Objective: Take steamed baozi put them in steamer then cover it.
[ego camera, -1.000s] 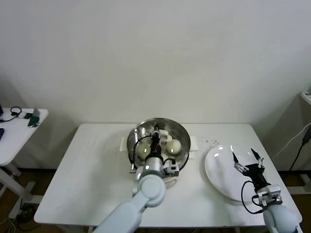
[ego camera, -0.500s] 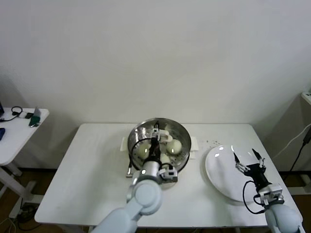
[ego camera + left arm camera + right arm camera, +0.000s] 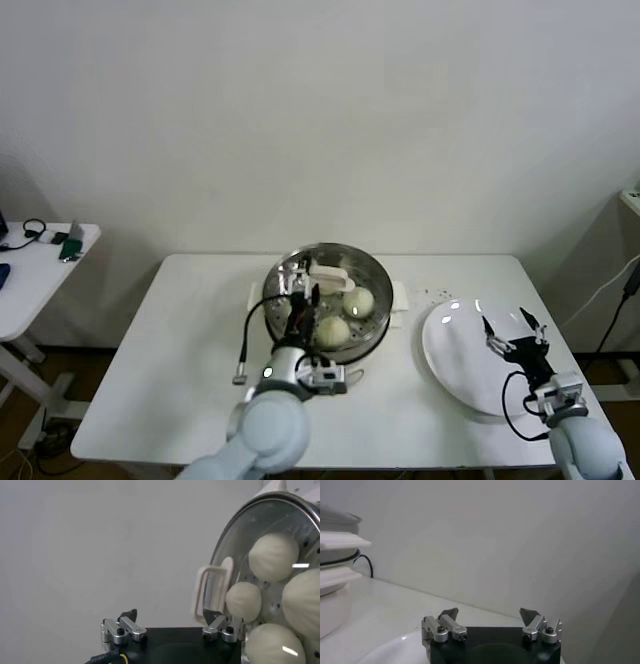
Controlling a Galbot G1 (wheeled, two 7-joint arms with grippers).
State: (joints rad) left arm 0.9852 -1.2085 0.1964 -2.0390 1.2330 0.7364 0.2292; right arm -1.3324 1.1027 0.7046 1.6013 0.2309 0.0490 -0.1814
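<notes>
Left hand [image 3: 301, 297] hangs released, fingers spread, just this side of the steamer [image 3: 372, 273] — the cover [image 3: 280, 575] sits on it over the steamed baozi [image 3: 333, 331]; right hand [image 3: 511, 338], also released, hovers over the white plate [image 3: 448, 345] on the counter [image 3: 180, 360]

My left end effector [image 3: 302, 292] hangs near the middle of the head view, its arm reaching forward from below, fingers [image 3: 122, 628] spread wide with nothing between them. My right end effector [image 3: 512, 330] sits low on the right side, wrist bent forward, fingers [image 3: 444, 625] likewise parted and empty.
</notes>
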